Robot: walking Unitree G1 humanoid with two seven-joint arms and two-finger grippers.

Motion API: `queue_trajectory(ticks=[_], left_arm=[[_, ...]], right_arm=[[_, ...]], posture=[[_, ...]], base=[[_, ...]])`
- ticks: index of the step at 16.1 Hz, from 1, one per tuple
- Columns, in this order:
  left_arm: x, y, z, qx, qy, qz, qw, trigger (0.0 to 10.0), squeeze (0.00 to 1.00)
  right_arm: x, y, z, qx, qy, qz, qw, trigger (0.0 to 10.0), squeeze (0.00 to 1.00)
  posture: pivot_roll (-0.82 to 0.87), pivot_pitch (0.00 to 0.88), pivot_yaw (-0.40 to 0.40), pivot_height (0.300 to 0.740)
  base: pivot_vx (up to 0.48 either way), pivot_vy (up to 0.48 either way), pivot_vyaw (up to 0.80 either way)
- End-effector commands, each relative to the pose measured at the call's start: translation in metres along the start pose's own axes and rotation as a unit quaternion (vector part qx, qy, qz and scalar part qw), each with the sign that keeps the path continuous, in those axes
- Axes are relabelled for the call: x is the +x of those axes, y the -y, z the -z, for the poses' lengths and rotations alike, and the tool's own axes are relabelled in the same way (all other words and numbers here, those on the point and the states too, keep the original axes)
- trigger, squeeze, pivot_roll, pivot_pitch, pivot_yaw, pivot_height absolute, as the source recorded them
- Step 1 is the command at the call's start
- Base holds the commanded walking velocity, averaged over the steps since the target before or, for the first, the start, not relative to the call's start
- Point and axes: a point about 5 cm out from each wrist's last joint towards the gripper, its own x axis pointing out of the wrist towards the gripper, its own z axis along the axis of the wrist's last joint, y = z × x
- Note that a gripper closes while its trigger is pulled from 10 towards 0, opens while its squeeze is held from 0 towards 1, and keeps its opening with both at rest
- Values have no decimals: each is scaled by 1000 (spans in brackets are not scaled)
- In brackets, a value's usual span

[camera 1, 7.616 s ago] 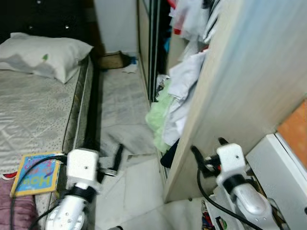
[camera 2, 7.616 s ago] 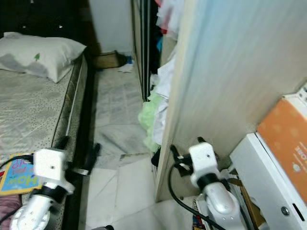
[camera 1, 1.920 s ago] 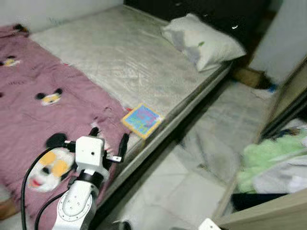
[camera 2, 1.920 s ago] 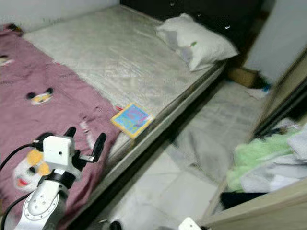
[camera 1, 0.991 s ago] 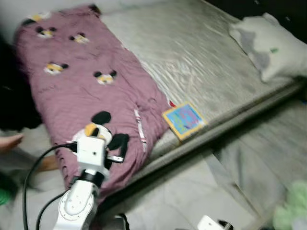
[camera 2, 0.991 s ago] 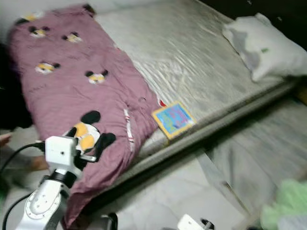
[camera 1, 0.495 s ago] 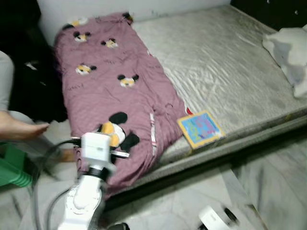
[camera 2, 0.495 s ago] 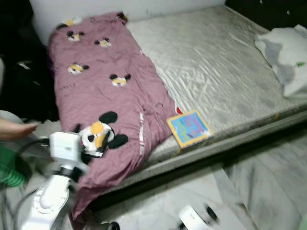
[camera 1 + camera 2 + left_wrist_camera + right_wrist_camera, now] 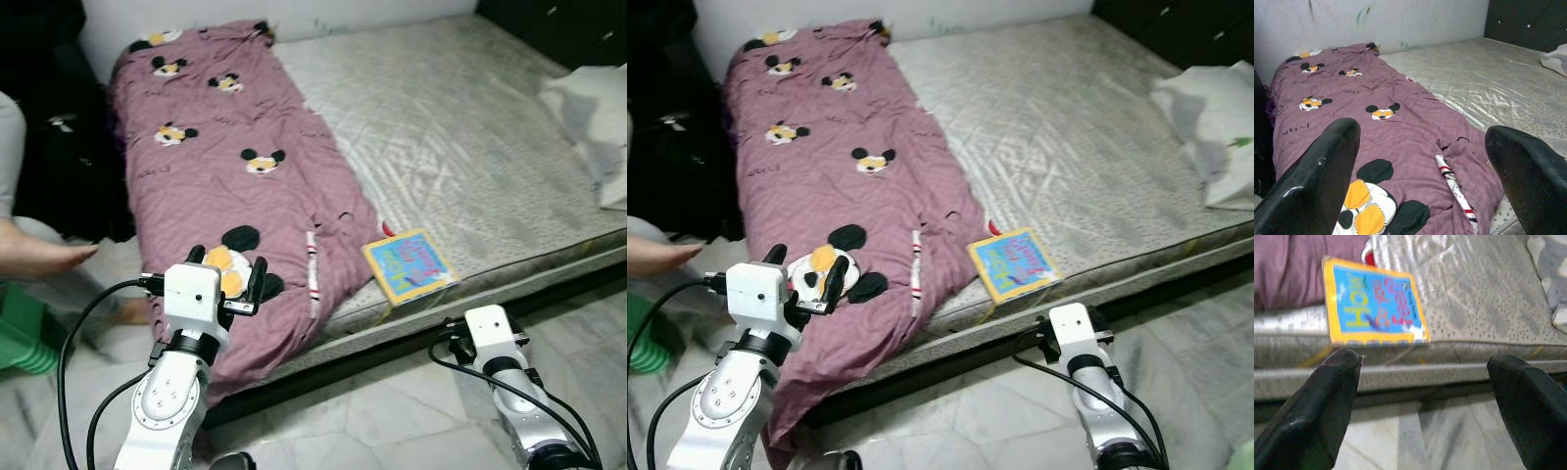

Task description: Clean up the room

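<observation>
A purple blanket (image 9: pixel 225 166) printed with cartoon mice lies crumpled along the left side of the bare grey mattress (image 9: pixel 460 127), its lower end hanging over the bed's edge. A blue book with a yellow border (image 9: pixel 409 264) lies flat at the mattress edge, just right of the blanket. My left gripper (image 9: pixel 227 259) is open and hovers in front of the blanket's hanging end, holding nothing. My right gripper (image 9: pixel 1425 360) is open and low before the bed frame, facing the book (image 9: pixel 1374 303) from just below it.
A white pillow (image 9: pixel 593 108) lies at the right end of the bed. A person's bare foot (image 9: pixel 39 253) and a green stool (image 9: pixel 24 338) are on the floor to my left, beside a dark pile (image 9: pixel 54 147). Marble floor tiles (image 9: pixel 382 416) run along the bed.
The view has swung left from the wardrobe to the bed, then steadied. My right arm has lowered before the bed edge. The left gripper stays open.
</observation>
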Motion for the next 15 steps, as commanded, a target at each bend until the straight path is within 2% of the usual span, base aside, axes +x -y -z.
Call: queue_trajectory(ticks=[1, 2, 3, 4, 5, 7, 8, 10, 11, 12, 13, 15], left_arm=[[1, -1, 2, 4, -3, -5, 1000, 10000, 0], [3, -2, 1, 3, 1, -7, 1000, 10000, 0], [4, -3, 1, -3, 0, -14, 1000, 10000, 0], [4, -7, 2, -18, -3, -20, 1000, 10000, 0], [4, -9, 3, -16, 1, -27, 1000, 10000, 0], [6, -12, 5, -5, 3, -37, 999, 10000, 0], [7, -13, 5, -1, 6, -39, 999, 10000, 0], [8, -18, 6, 3, 9, -48, 999, 10000, 0], [5, -30, 10, 5, 4, -73, 997, 10000, 0], [3, -34, 10, 7, 3, -81, 997, 10000, 0], [-1, -41, 13, 9, -3, -88, 996, 10000, 0], [-4, -39, 16, 7, -10, -87, 996, 10000, 0]], right_arm=[[3, 6, -13, 21, 30, 5, 999, 10000, 0], [3, -5, -33, 64, 70, -14, 995, 10000, 0], [1, -11, -44, 76, 91, -20, 993, 10000, 0], [-2, -20, -60, 116, 111, -25, 987, 10000, 0], [-5, -31, -79, 187, 129, -39, 973, 10000, 0], [-12, -45, -102, 249, 161, -77, 952, 10000, 0], [-19, -56, -108, 276, 164, -120, 940, 10000, 0], [-33, -64, -111, 274, 162, -162, 934, 10000, 0], [-48, -59, -106, 253, 157, -181, 937, 10000, 0], [-53, -56, -105, 254, 152, -186, 937, 10000, 0], [-57, -49, -102, 243, 149, -184, 941, 10000, 0], [-51, -49, -102, 243, 147, -169, 944, 10000, 0]], posture=[[-45, 104, -14, 740], [-48, 101, -10, 740], [-49, 95, -5, 740], [-57, 80, 3, 740], [-59, 66, 7, 740], [-58, 48, 9, 740], [-50, 23, 5, 740], [-38, 0, 1, 740], [-21, 0, -5, 740], [-20, 0, -6, 740], [-15, 0, -5, 740], [-1, 0, 1, 740]], base=[[0, 0, 0], [0, 0, 0], [0, 0, 0], [0, 0, 0], [0, 0, 0], [0, 0, 0], [0, 0, 0], [0, 0, 0], [0, 0, 0], [0, 0, 0], [0, 0, 0], [0, 0, 0]])
